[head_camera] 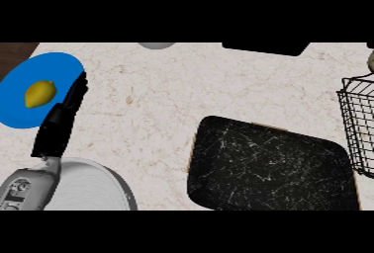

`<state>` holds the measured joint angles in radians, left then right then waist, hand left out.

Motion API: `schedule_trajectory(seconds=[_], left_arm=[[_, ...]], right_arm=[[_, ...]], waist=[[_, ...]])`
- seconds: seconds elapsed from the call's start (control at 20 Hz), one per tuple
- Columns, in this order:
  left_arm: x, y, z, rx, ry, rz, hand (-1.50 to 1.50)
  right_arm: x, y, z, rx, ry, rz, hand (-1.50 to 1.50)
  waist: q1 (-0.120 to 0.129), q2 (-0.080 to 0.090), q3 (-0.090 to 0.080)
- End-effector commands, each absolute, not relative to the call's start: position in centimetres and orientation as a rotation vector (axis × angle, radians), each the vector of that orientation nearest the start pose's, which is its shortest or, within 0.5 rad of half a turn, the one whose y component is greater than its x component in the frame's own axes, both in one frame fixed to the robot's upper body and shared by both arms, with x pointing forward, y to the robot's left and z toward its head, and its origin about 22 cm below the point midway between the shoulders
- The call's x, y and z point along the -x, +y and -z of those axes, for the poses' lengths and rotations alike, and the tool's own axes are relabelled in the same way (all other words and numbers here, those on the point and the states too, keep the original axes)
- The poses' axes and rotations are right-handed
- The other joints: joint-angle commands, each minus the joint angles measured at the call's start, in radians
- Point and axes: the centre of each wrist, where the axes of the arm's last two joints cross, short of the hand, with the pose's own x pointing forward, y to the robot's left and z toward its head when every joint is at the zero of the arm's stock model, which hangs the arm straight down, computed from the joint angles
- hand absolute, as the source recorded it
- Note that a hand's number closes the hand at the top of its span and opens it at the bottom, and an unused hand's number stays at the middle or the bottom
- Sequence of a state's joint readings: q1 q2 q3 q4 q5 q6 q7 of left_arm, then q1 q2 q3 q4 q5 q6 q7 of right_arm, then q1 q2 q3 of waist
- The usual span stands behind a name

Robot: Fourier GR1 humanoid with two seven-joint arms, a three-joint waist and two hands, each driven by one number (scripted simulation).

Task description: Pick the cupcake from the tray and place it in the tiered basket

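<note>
Left hand (62, 118) rests at the left, fingers straight, holding nothing; the right hand is out of view. No cupcake shows on the black speckled tray (270, 168), so it's likely already lifted, and next comes the black wire tiered basket (359, 128).

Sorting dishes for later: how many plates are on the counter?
2. A blue plate at the far left holds a lemon; a white plate sits at the lower left, partly under the left hand's forearm. More may lie outside the view.
</note>
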<state>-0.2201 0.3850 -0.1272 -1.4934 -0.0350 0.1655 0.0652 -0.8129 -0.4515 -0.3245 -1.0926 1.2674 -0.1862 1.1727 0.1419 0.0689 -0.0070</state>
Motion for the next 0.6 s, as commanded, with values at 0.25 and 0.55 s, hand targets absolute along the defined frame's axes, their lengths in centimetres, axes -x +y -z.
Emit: schedule_trajectory(seconds=[0.25,0.55], left_arm=[[-30.2,26.2,-6.2,-0.332,-1.628,0.354,0.0],[-30.7,26.1,-6.8,-0.329,-1.62,0.348,0.0]], right_arm=[[-41.7,-34.8,-27.5,1.879,-0.338,0.566,1.5],[-43.3,-33.7,-29.1,1.859,-0.353,0.62,1.5]], waist=[[0.025,-0.009,-0.002],[0.003,-0.02,0.006]])
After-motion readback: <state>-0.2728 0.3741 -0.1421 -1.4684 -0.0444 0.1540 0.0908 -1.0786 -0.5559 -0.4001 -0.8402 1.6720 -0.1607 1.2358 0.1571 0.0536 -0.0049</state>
